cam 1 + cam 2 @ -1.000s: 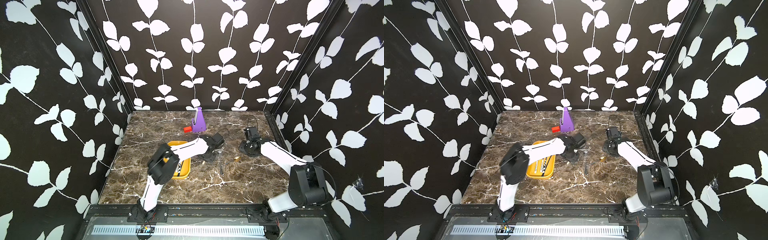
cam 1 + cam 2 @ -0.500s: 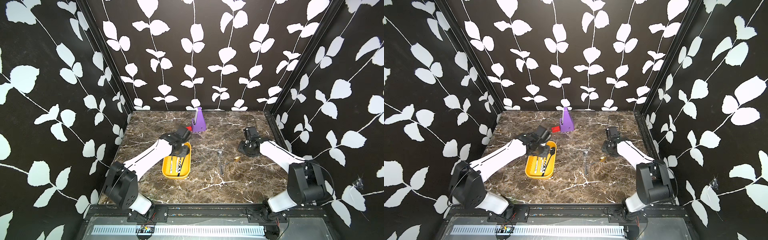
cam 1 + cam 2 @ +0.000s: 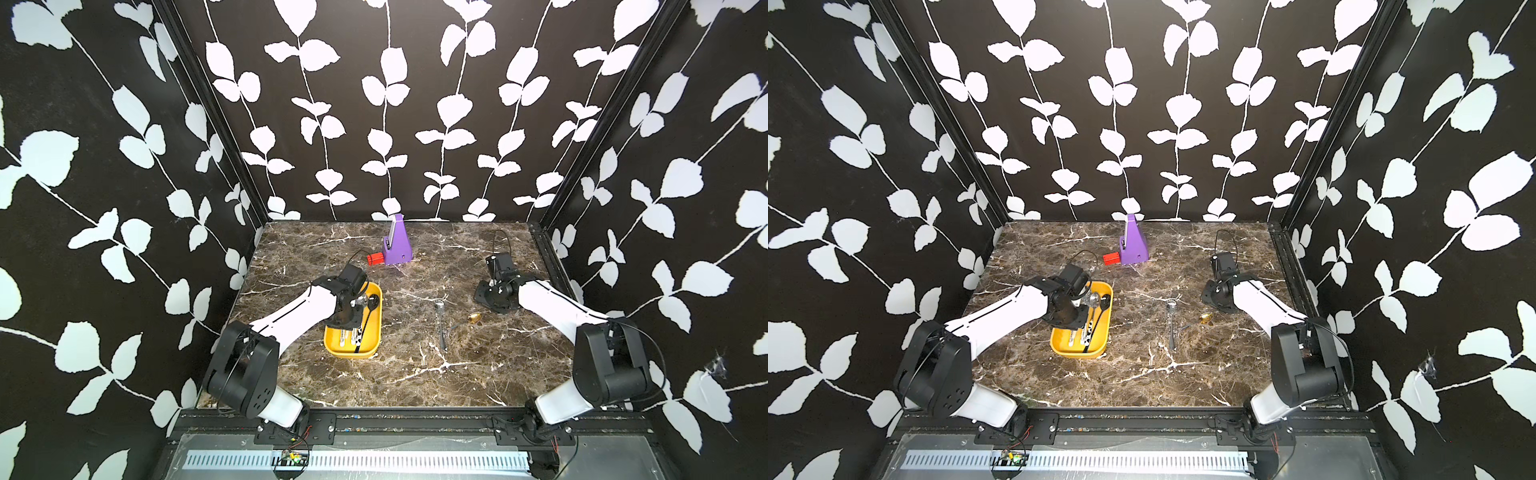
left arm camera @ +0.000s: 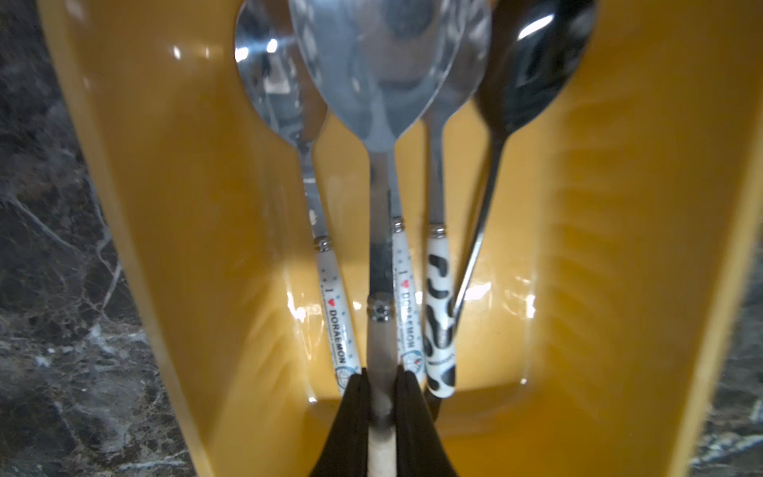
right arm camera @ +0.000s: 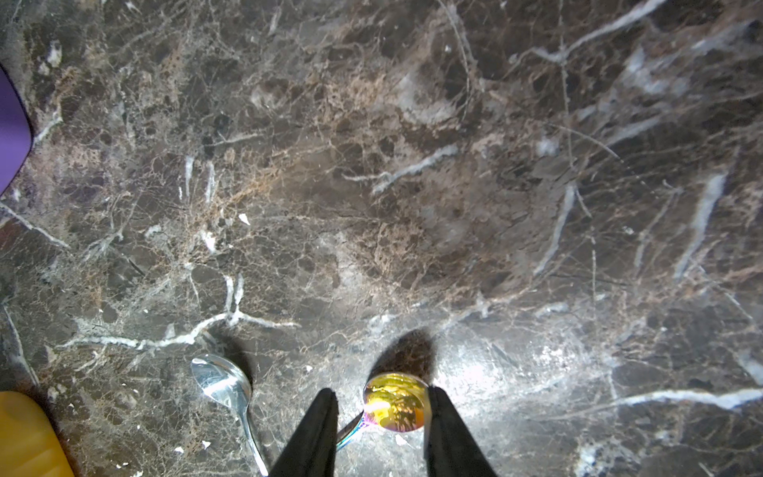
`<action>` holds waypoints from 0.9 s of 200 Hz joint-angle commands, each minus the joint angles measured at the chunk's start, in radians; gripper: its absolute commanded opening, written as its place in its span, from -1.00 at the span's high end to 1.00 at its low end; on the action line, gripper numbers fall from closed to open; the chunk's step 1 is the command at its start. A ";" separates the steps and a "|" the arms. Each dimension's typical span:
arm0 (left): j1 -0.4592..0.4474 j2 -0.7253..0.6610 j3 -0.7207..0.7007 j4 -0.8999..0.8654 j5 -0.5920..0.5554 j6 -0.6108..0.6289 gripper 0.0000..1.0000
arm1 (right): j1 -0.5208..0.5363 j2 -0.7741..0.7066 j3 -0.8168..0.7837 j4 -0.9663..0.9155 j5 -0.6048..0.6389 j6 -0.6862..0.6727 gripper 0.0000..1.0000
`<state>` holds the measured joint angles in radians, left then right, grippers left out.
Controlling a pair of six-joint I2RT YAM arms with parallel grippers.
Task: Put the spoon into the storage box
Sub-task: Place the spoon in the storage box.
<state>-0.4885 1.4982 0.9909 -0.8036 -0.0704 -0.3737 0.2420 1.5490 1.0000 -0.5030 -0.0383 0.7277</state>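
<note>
The left end effector (image 4: 382,382), clamped on the spoon (image 4: 380,82) handle, hangs over the storage box (image 4: 619,206); next, I think, lower and release. The right end effector (image 5: 382,392), fingers apart, straddles a gold spoon (image 5: 394,406).

Storage box (image 3: 374,328) left of centre, spoons (image 3: 356,337) inside it. Two loose spoons (image 3: 440,328) lie on the tabletop (image 3: 395,374) to its right, with the wedge-shaped stand (image 3: 397,245) behind.

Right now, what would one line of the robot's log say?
left gripper: shut on spoon over storage box | right gripper: open near gold spoon | silver spoon: lying on table
</note>
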 commanded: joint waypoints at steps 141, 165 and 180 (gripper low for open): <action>0.053 0.137 -0.034 0.084 0.024 0.013 0.83 | -0.002 0.019 0.059 -0.020 -0.018 -0.043 0.21; 0.054 0.137 -0.030 0.080 0.033 0.013 0.62 | -0.002 0.017 0.066 -0.034 -0.012 -0.055 0.20; 0.054 0.130 -0.021 0.066 0.035 0.015 0.52 | -0.003 0.017 0.073 -0.042 -0.011 -0.061 0.20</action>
<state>-0.4412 1.6390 0.9600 -0.7200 -0.0376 -0.3653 0.2420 1.5604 1.0218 -0.5152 -0.0605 0.6907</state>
